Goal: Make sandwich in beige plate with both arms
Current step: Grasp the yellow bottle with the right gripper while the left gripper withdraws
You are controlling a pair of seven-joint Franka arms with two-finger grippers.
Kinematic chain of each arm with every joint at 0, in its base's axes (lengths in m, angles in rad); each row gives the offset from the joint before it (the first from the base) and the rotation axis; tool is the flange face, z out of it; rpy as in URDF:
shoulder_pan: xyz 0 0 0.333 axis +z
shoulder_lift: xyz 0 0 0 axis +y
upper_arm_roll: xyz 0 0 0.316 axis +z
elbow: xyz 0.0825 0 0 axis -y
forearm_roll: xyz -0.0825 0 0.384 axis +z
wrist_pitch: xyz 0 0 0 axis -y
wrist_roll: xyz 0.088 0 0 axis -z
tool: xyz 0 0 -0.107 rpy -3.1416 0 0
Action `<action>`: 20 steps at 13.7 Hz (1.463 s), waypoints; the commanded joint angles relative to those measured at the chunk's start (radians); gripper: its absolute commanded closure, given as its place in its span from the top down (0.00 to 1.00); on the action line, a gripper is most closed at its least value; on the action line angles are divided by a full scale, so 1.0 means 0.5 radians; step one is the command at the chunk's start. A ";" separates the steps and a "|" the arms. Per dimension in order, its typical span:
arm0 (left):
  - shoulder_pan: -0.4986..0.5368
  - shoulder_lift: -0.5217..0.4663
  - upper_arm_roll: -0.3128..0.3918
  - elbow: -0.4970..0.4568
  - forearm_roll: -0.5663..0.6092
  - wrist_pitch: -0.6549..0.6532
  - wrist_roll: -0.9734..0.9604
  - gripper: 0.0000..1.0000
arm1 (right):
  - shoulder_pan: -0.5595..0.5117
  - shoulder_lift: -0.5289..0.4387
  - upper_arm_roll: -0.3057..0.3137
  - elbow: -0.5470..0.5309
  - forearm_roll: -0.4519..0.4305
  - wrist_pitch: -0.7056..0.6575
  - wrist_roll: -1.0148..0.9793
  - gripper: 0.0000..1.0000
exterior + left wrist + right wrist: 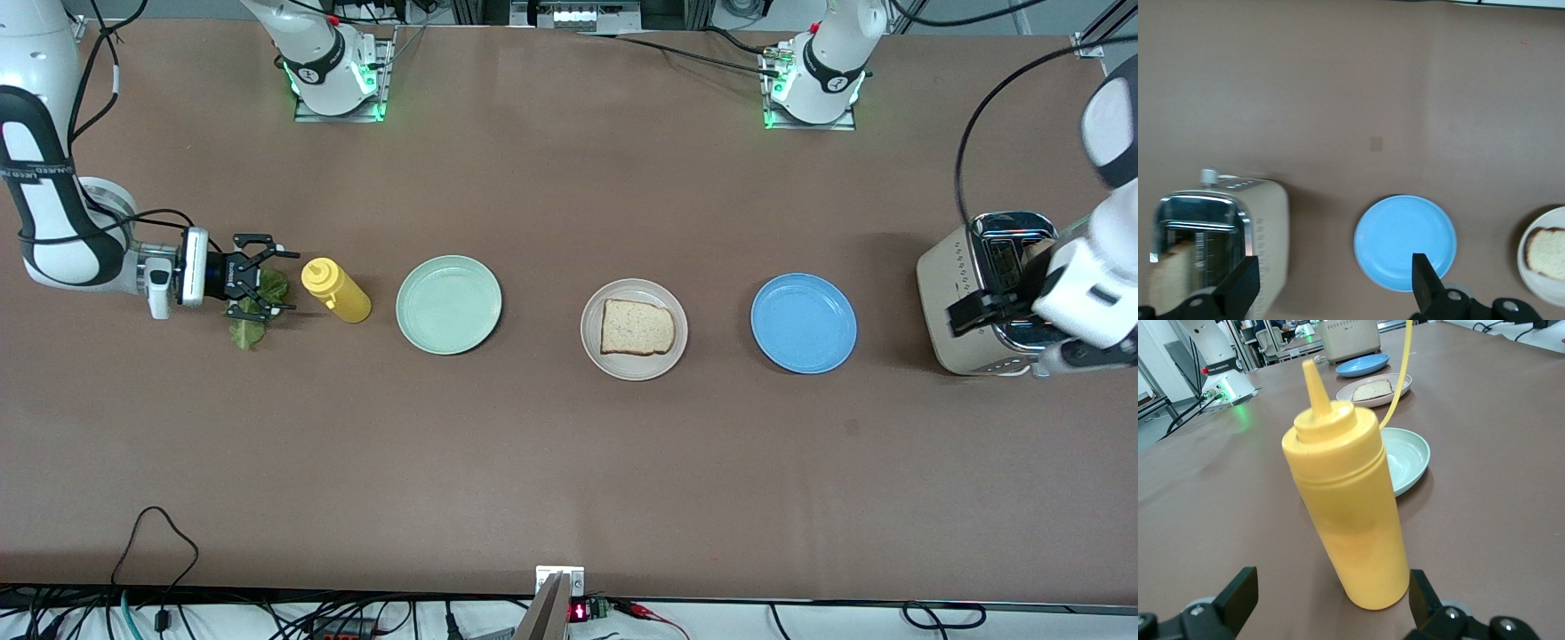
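One slice of bread point(637, 327) lies flat in the beige plate point(594, 342), which sits mid-table between the mint-green plate point(448, 305) and the blue plate point(803, 323). So the sandwich looks barely begun: only the bottom slice is down, with no lettuce or top slice on it yet.

The right gripper point(260, 276) is at the right arm's end of the table, low over the lettuce leaf point(251, 332), its fingers spread wide and holding nothing. The leaf lies on the table just beside the yellow squeeze bottle point(336, 290), on the side away from the plates. In the right wrist view the bottle point(1345, 513) stands upright straight ahead of the open fingers point(1238, 593), untouched.

The left gripper point(991, 311) is at the left arm's end, over the toaster point(956, 293), its fingers also wide open and empty. In the left wrist view a second slice point(1168, 280) stands in the toaster's slot point(1198, 230).

The step in hand seems to be both arms reaching for their pieces: the right for the bottle, the left for the toast. Next, I judge, the right gripper must move forward around the bottle and close on it without knocking it over, then carry it to the bread. The left must drop its fingers astride the toast and lift it straight up.
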 commanded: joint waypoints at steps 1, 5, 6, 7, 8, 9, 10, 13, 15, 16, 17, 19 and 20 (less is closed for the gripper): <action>-0.013 -0.242 0.088 -0.209 -0.052 -0.042 0.192 1.00 | -0.014 0.076 0.021 0.030 0.075 -0.034 -0.101 1.00; 0.021 -0.402 0.085 -0.349 -0.187 -0.181 0.201 1.00 | 0.017 0.107 0.036 0.030 0.167 -0.034 -0.138 1.00; 0.021 -0.466 0.085 -0.454 -0.187 -0.153 0.198 1.00 | 0.035 0.110 0.036 0.033 0.194 -0.034 -0.138 1.00; 0.021 -0.521 0.082 -0.552 -0.187 -0.089 0.198 1.00 | 0.057 0.125 0.036 0.033 0.225 -0.034 -0.138 1.00; 0.021 -0.570 0.073 -0.623 -0.187 -0.052 0.183 1.00 | 0.078 0.135 0.036 0.033 0.247 -0.031 -0.138 1.00; 0.018 -0.595 0.064 -0.657 -0.184 -0.049 0.173 1.00 | 0.097 0.135 0.036 0.033 0.274 -0.031 -0.141 1.00; 0.018 -0.595 0.063 -0.657 -0.184 -0.058 0.173 1.00 | 0.109 0.135 0.036 0.033 0.287 -0.028 -0.141 1.00; 0.015 -0.586 0.060 -0.654 -0.181 -0.061 0.189 1.00 | 0.124 0.138 0.036 0.036 0.299 -0.022 -0.141 0.99; 0.021 -0.586 0.063 -0.651 -0.181 -0.064 0.195 1.00 | 0.140 0.135 0.036 0.039 0.299 -0.025 -0.141 0.30; 0.021 -0.586 0.063 -0.651 -0.181 -0.064 0.195 1.00 | 0.146 0.135 0.036 0.039 0.299 -0.022 -0.132 0.05; 0.021 -0.583 0.063 -0.651 -0.181 -0.064 0.195 1.00 | 0.152 0.135 0.036 0.039 0.299 -0.019 -0.129 0.00; 0.021 -0.580 0.063 -0.654 -0.181 -0.064 0.195 1.00 | 0.186 0.123 0.033 0.045 0.299 -0.007 -0.095 0.00; 0.018 -0.580 0.063 -0.654 -0.181 -0.064 0.195 1.00 | 0.204 0.119 0.033 0.073 0.299 -0.010 -0.053 0.00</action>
